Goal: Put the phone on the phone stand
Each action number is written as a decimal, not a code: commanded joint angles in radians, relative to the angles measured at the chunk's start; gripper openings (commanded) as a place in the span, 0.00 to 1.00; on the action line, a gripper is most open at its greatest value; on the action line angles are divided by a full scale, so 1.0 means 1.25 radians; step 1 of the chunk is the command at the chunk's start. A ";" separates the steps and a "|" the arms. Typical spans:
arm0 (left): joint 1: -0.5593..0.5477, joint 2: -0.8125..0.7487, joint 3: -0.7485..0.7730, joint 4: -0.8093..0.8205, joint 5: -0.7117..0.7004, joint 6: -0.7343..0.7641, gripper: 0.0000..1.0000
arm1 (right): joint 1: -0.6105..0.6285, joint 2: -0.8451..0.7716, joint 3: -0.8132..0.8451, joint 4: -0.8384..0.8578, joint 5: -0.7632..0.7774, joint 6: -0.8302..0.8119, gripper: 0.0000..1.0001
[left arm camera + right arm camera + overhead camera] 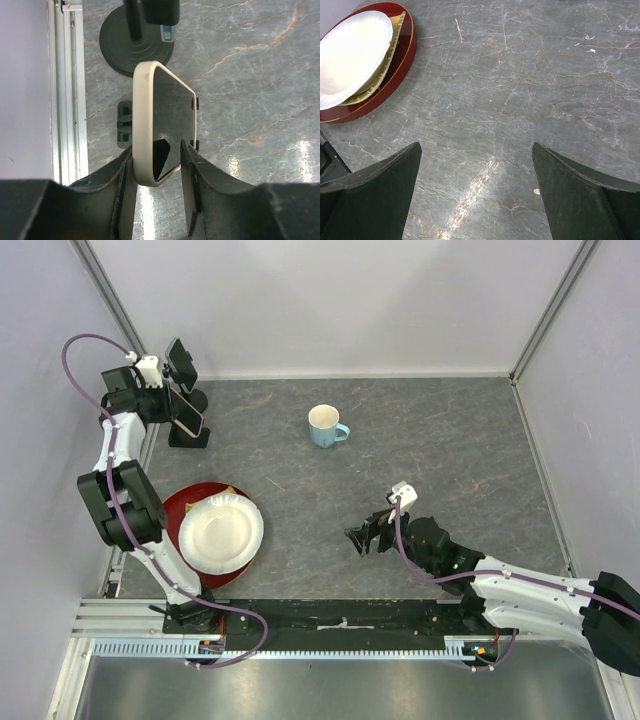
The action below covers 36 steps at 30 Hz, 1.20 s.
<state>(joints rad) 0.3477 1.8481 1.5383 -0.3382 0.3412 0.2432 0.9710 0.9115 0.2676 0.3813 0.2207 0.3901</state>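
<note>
Left hand [156, 161] releasing 1 phone [172, 110] | right hand [475, 150] released | 1 phone stand [115, 50]

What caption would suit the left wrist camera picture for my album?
Jaws open around one end of a cream-cased phone, the black phone stand just beneath it.

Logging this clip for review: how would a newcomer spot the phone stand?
Go to the table's far-left corner. The phone stand sits there, below the left end effector releasing the phone. Unlike the blue mug and white plate, it is black with a rectangular base.
</note>
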 commanded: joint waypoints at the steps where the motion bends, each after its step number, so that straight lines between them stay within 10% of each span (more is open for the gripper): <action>1: 0.002 0.014 0.038 0.023 -0.030 -0.026 0.45 | -0.001 0.005 0.013 0.037 -0.010 0.008 0.98; 8: 0.003 0.004 0.048 0.037 -0.041 -0.061 0.56 | -0.004 0.007 0.014 0.037 -0.013 0.007 0.98; 14: 0.003 0.000 0.054 0.041 -0.063 -0.096 0.91 | -0.004 0.007 0.014 0.039 -0.016 0.007 0.98; 25: 0.002 -0.111 -0.049 0.059 -0.210 -0.355 0.96 | -0.002 0.008 0.015 0.035 -0.002 0.011 0.98; 36: -0.052 -0.572 -0.519 0.153 -0.233 -0.730 0.97 | -0.004 -0.030 0.002 -0.010 0.125 0.066 0.98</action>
<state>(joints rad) 0.3355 1.3029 1.0351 -0.2390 0.0246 -0.4583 0.9703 0.9146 0.2676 0.3779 0.2798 0.4252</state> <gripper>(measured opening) 0.968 0.982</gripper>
